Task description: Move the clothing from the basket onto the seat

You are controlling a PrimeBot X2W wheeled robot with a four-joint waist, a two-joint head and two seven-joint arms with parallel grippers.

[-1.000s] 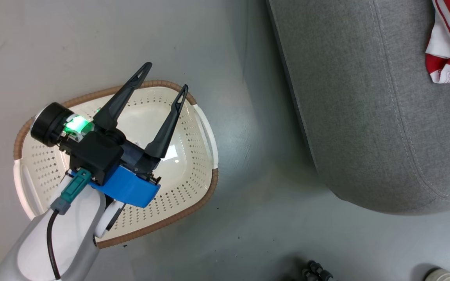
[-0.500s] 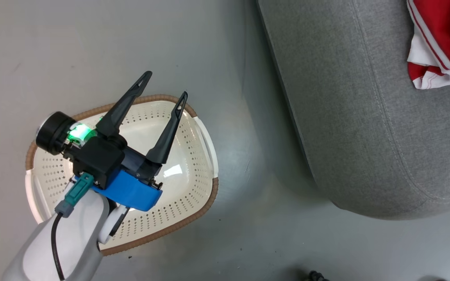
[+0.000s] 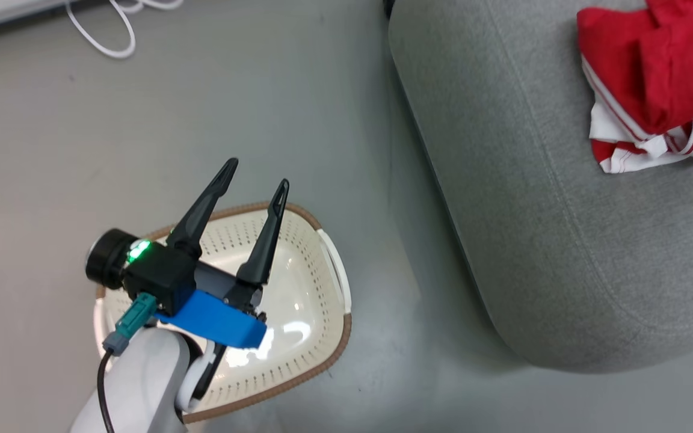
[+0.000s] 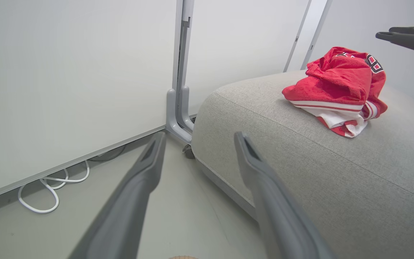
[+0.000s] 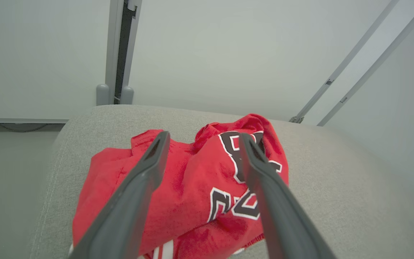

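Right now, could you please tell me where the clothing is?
The clothing lies bunched on the grey seat, at the head view's upper right, well apart from the basket standing on the floor at lower left.

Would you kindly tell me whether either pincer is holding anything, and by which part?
Nothing is held. The left pincer stands open over the basket; the right pincer is open, clear of the clothing lying on the seat.
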